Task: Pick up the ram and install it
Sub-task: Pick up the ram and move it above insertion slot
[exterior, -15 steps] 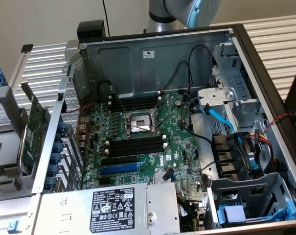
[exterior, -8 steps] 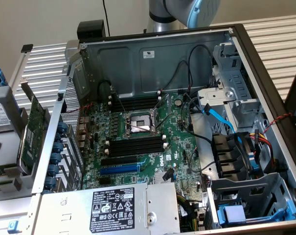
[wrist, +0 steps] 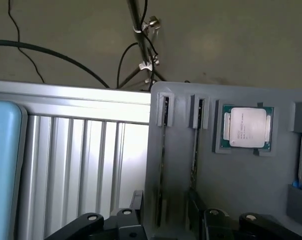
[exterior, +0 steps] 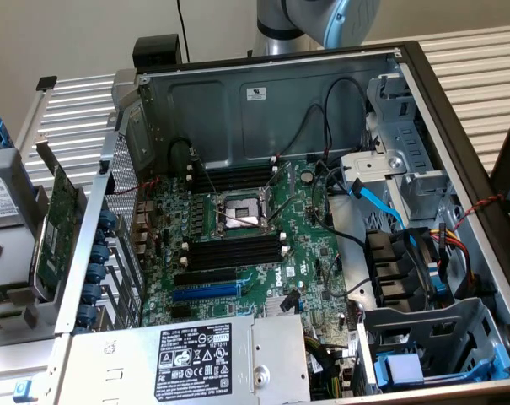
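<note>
Two thin ram sticks stand on edge in the slots of a grey holder in the wrist view. My gripper hangs above the holder's near end, open with nothing between its fingers. Its black fingers sit to either side of the slots. In the exterior view the open computer case lies on its side. The motherboard's black memory slots with white end clips flank the processor socket. The robot arm reaches out behind the case.
A processor chip sits in the grey holder beside the ram slots. Around the holder is the ribbed metal table, with a light blue object on it. A green expansion card stands outside the case. Cables, a drive cage and the power supply crowd the inside.
</note>
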You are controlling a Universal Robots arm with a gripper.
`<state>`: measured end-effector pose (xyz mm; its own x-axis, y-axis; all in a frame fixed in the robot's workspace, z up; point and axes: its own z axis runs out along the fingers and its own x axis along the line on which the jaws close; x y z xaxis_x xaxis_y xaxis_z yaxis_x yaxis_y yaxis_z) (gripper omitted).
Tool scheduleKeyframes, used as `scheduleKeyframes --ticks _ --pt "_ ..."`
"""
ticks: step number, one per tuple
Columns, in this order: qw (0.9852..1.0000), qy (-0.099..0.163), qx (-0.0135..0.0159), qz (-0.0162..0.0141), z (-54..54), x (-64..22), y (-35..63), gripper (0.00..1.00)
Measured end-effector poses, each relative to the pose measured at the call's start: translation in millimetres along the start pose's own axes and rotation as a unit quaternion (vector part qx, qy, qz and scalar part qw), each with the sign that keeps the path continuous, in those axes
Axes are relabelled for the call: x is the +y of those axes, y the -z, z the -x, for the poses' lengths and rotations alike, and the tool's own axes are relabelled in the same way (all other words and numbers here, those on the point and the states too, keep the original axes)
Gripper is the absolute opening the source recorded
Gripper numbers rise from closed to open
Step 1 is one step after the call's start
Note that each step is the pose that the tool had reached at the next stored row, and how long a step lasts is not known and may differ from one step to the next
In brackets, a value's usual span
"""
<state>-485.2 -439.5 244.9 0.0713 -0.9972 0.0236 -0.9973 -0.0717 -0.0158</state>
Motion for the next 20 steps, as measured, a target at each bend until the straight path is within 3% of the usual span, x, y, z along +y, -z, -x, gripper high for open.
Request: scheduleKeyframes --ticks 12,20 --pt "1.0 0.0 -0.0051 0.0001 -7.2 -5.4 -21.8 0.48" --pt "0.9999 0.0 -0.0087 0.005 -7.0 -5.3 -33.2 0.48"
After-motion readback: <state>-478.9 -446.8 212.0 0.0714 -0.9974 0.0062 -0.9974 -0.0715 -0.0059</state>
